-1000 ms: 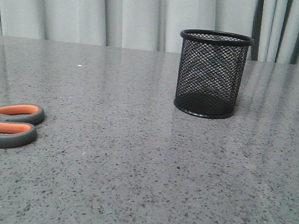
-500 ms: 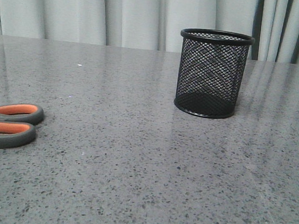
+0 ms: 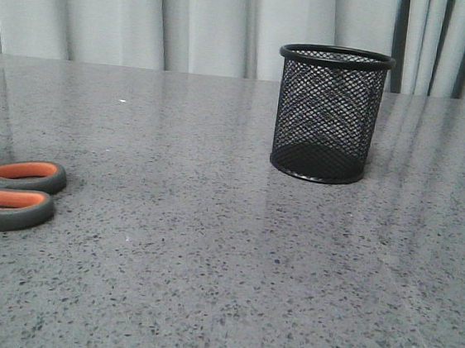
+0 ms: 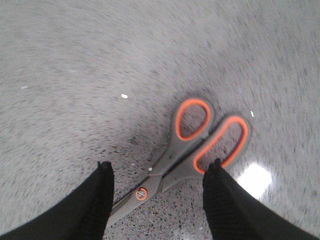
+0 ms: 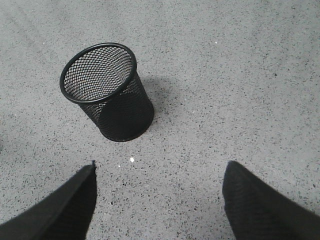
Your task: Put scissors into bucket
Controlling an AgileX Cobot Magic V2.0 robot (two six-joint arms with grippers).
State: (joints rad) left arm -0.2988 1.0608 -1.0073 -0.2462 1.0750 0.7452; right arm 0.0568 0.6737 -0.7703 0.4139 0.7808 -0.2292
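Observation:
The scissors [image 3: 10, 194], dark grey handles lined in orange, lie flat at the table's left edge in the front view, blades cut off by the frame. In the left wrist view the scissors [image 4: 190, 152] lie between my open left gripper [image 4: 160, 167] fingers, pivot screw near the middle; the view is motion-blurred. The black wire-mesh bucket [image 3: 330, 114] stands upright at centre-right and looks empty. In the right wrist view the bucket [image 5: 107, 90] stands ahead of my open, empty right gripper [image 5: 159, 167]. Only the tip of my left gripper shows in the front view, at the left edge.
The grey speckled table [image 3: 206, 263] spreads between scissors and bucket. Pale curtains [image 3: 149, 16] hang behind its far edge.
In the front view the scissors shifted slightly left in the frame. The bucket holds its place.

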